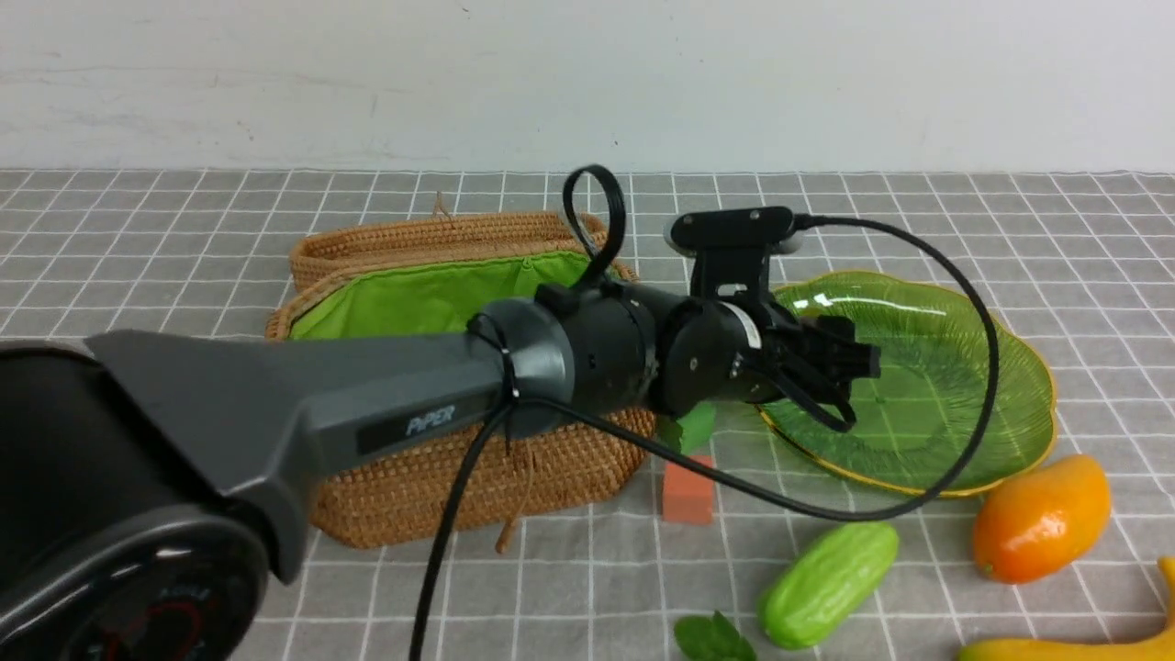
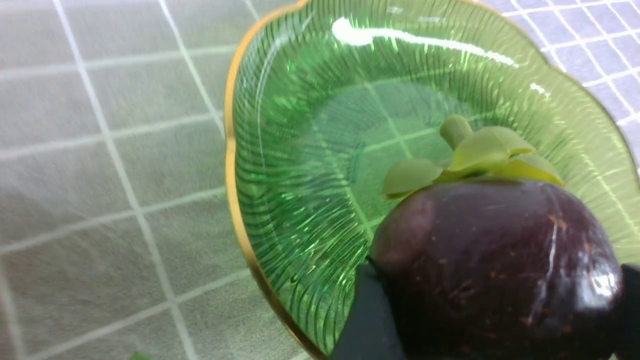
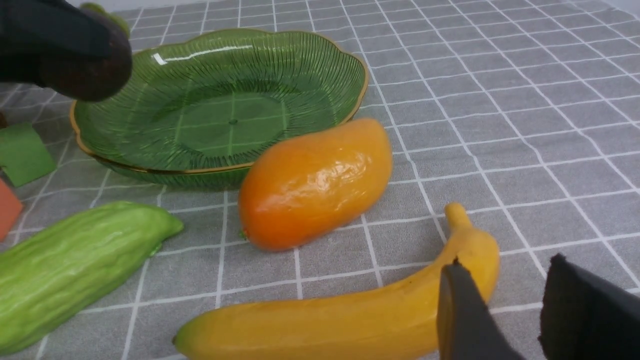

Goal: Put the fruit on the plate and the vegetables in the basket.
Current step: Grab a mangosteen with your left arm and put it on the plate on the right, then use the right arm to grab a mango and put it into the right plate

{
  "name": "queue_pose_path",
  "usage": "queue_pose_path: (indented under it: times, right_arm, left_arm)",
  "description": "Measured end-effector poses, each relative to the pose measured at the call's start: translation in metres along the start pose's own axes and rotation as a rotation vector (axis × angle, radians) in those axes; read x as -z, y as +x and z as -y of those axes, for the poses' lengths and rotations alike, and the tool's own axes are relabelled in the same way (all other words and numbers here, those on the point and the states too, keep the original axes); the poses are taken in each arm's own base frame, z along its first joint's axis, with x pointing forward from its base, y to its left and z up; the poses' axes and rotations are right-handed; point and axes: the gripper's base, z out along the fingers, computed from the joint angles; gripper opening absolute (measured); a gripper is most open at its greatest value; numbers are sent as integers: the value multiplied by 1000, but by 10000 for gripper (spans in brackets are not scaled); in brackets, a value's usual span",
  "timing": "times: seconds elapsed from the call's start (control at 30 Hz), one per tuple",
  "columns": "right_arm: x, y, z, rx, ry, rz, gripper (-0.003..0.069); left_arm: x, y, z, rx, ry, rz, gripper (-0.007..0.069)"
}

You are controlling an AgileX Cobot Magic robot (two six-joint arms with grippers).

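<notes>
My left hand (image 1: 840, 386) grips the purple ball (image 2: 495, 270) over the plate (image 1: 936, 413), at its edge nearest the basket (image 1: 441, 477). My right hand (image 3: 505, 285) — fingers apart, holding nothing — hangs just beside the banana (image 3: 340, 320); the mango (image 3: 315, 185) and cucumber (image 3: 70, 270) lie on the desk (image 3: 500, 100) by the plate.

Grey cloth (image 1: 184, 229) with white grid, green ribbed plate (image 1: 964, 367) rimmed gold, dark purple ball (image 2: 500, 270) with green cap, orange mango (image 1: 1042, 519), yellow banana (image 3: 325, 320), green cucumber (image 1: 826, 583), tan basket (image 1: 569, 468) lined green.
</notes>
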Motion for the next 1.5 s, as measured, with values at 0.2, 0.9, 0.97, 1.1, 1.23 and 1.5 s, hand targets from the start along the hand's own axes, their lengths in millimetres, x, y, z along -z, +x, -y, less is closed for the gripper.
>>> queue_pose_path:
  times: [0.2,0.9,0.97,1.1,1.23,1.5]
  right_arm:
    - [0,0,0,0,0,0,242]
    - [0,0,0,0,0,0,242]
    - [0,0,0,0,0,0,242]
    - [0,0,0,0,0,0,242]
    - [0,0,0,0,0,0,242]
    - [0,0,0,0,0,0,242]
  left_arm:
    - [-4,1,-1,-25,3,17,543]
    - [46,-29,16,-148,-23,-73,480]
    - [66,-42,23,-195,-26,-66,442]
    - [151,-81,38,-350,-82,-71,288]
    - [241,-101,40,-416,-189,-98,128]
    - [402,-91,26,-252,-322,-71,-13]
